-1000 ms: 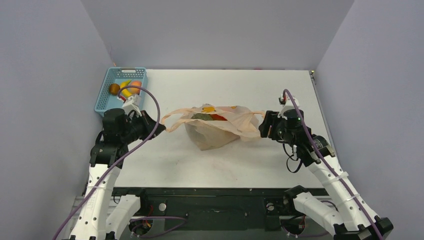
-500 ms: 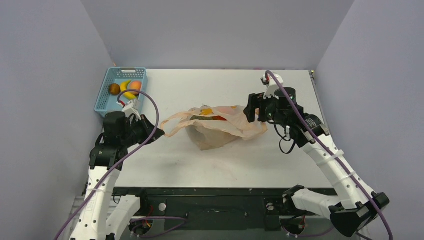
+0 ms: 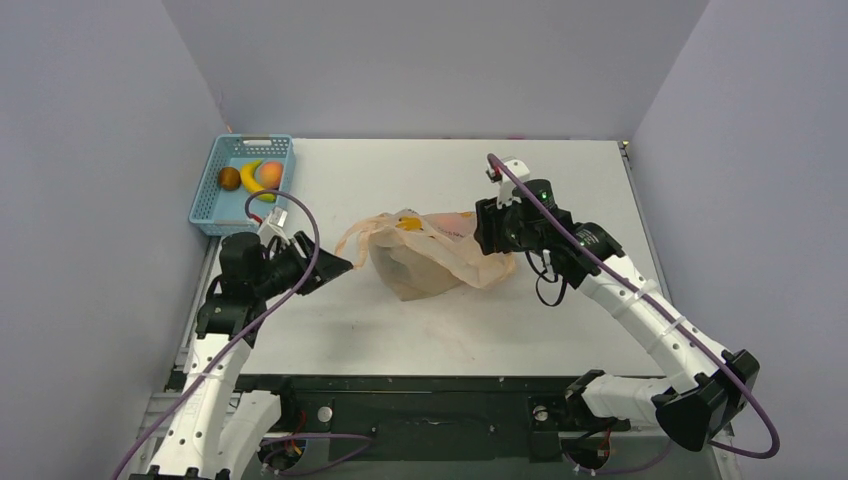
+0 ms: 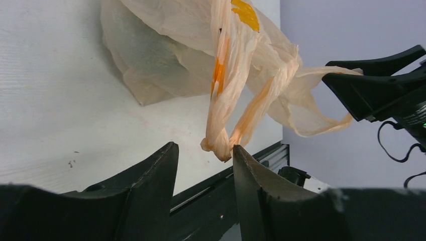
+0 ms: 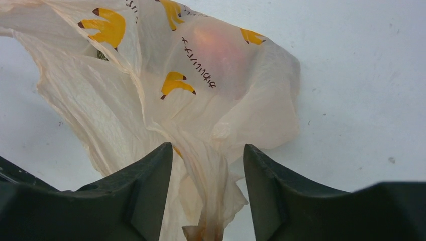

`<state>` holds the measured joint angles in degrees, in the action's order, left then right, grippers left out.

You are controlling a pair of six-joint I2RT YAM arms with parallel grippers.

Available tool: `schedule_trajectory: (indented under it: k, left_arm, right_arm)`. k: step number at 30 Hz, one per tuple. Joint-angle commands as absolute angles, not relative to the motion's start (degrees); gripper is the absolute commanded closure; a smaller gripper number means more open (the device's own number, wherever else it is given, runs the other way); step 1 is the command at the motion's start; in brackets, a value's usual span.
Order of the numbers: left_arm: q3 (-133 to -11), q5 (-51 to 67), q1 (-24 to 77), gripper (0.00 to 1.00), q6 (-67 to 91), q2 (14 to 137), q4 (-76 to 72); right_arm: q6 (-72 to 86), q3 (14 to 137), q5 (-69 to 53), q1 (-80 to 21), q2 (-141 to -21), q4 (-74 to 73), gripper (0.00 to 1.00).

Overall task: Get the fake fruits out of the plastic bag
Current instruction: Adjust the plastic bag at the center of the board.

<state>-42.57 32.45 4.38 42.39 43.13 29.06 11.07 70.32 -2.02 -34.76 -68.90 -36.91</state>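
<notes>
At the left pincer (image 4: pixel 203 150): jaws stood wide apart; the twisted end of the left handle (image 4: pixel 221 143) hung at the gap between the tips, unclamped.
At the right pincer (image 5: pixel 207 148): jaws stood wide; the right handle (image 5: pixel 203 201) ran down between them, with no squeeze evident.
Plastic bag (image 3: pixel 430 262): slumped mid-tabletop (image 3: pixel 420 335) between both arms, mouth collapsed.
Fake fruits (image 5: pixel 216 45): one reddish round piece showed through the film; a banana, an orange piece and a brown piece lay in the blue basket (image 3: pixel 205 205) at the far left.
Risk: with neither handle held, the mouth would probably stay shut. A reach inside could pinch film instead of fruit and drag the bag.
Clearest in the right wrist view: banana prints, lettering and the fruit's tint.
Left wrist view only: the opposite pincer with a loop at its fingers.
Top view only: the basket's contents.
</notes>
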Motion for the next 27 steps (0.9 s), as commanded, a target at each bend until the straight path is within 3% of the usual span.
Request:
schedule_trajectory:
  k: [1,4,7,10,13,16,19,23,27]
  left_arm:
    - [-40.8,36.9,4.3,0.58,50.5,43.0,15.0]
    - [-40.9,36.0,4.3,0.63,50.1,43.7,14.4]
    - [-42.0,34.5,4.3,0.79,46.9,44.4,17.9]
    - [-43.4,30.6,4.3,0.87,40.6,44.7,24.0]
    - [-44.1,28.8,4.3,1.0,35.8,44.7,30.1]
    - [-45.8,25.2,4.2,1.0,29.8,45.9,35.6]
    - [-48.5,22.7,4.2,1.0,25.7,47.2,41.6]
    - [-51.0,29.6,4.7,1.0,20.1,49.5,47.1]
    - [-50.9,24.5,13.5,1.0,19.9,49.3,49.0]
  right_arm:
    - [12.2,69.5,-0.2,-35.0,-68.5,-34.5,0.56]
    - [12.3,69.6,1.5,-35.0,-68.2,-34.5,0.71]
    - [13.2,69.6,6.0,-34.8,-66.8,-34.0,0.84]
    - [14.8,70.3,10.5,-34.5,-64.6,-33.2,0.99]
    - [17.9,71.1,17.8,-32.5,-63.1,-32.1,1.0]
    - [22.4,69.8,21.3,-28.1,-61.0,-29.3,1.0]
    - [25.7,68.0,17.0,-24.2,-58.5,-23.5,1.0]
    - [25.7,68.6,9.9,-22.9,-58.8,-20.7,1.0]
    - [24.8,65.7,3.1,-22.6,-58.8,-16.1,1.0]
